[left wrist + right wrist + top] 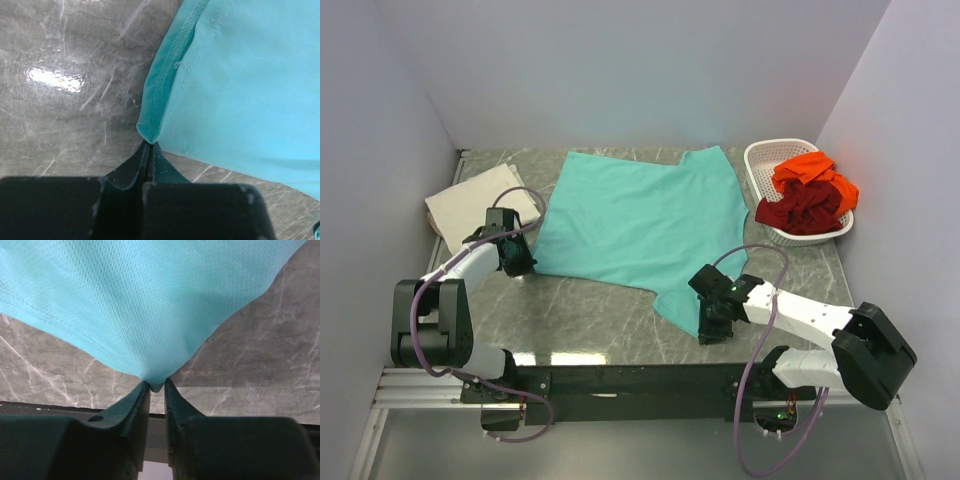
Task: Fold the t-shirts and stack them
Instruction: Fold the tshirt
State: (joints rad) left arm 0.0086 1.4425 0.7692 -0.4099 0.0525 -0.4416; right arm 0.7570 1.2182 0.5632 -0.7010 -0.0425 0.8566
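The left gripper (149,146) is pinching a hemmed corner of the teal t-shirt (630,215), jaws closed on it. The right gripper (156,386) is nipping another corner. The shirt is lying spread just left of the basket (760,155). Both corners want lifting evenly, keeping the cloth taut.

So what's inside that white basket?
An orange t-shirt and a dark red t-shirt, bunched up together in the white basket. Anything underneath them is covered, so I can't tell.

A white lattice basket (756,160) stands far right on the grey marble table (600,312); pale walls (620,70) around.
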